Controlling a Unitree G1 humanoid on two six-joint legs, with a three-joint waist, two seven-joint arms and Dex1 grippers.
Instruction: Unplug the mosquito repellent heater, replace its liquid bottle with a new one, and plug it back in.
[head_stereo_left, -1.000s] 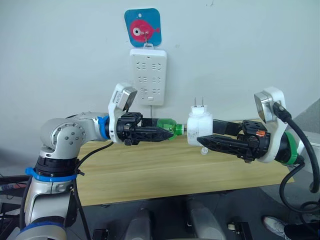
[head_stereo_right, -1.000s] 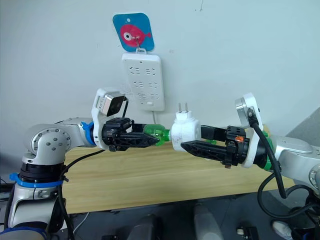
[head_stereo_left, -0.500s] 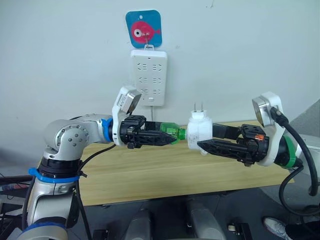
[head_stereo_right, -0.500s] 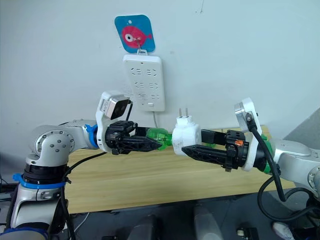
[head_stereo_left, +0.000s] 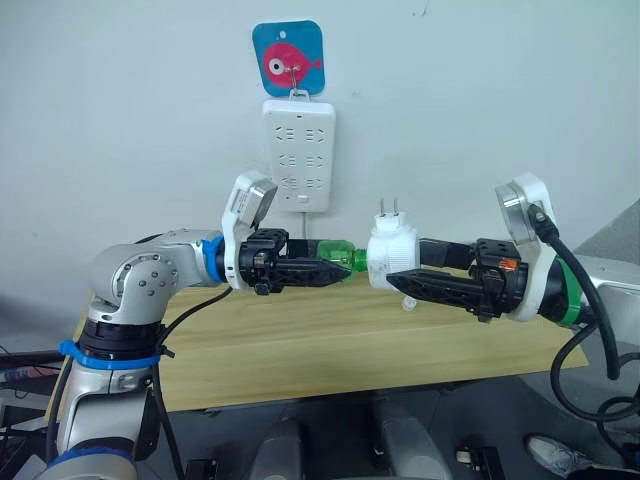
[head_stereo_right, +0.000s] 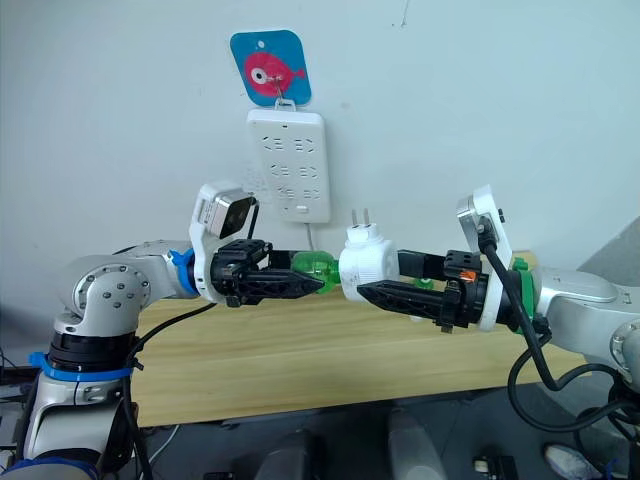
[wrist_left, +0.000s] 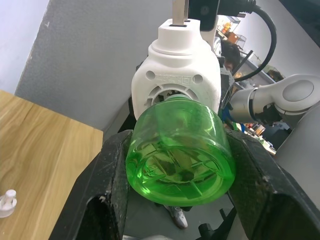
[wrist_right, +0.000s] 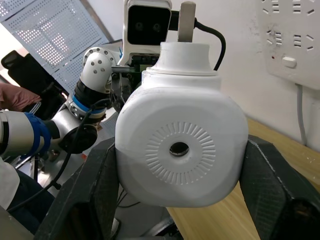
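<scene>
Since a second ago your two arms have closed in: the right end effector (head_stereo_left: 412, 279), clamped on the heater (head_stereo_left: 393, 256), meets the green bottle (head_stereo_left: 336, 253) clenched by the left end effector (head_stereo_left: 322, 268), held above the tabletop (head_stereo_left: 330, 340) for threading.

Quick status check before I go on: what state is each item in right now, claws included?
Mosquito repellent heater: unplugged, held in mid-air, prongs up.
Green liquid bottle: neck at the heater's socket, held sideways.
Left claw: shut on the bottle.
Right claw: shut on the heater.
Power strip: hanging on the wall, no plug in its sockets.
Small whitish cap: lying loose on the wooden table.
</scene>
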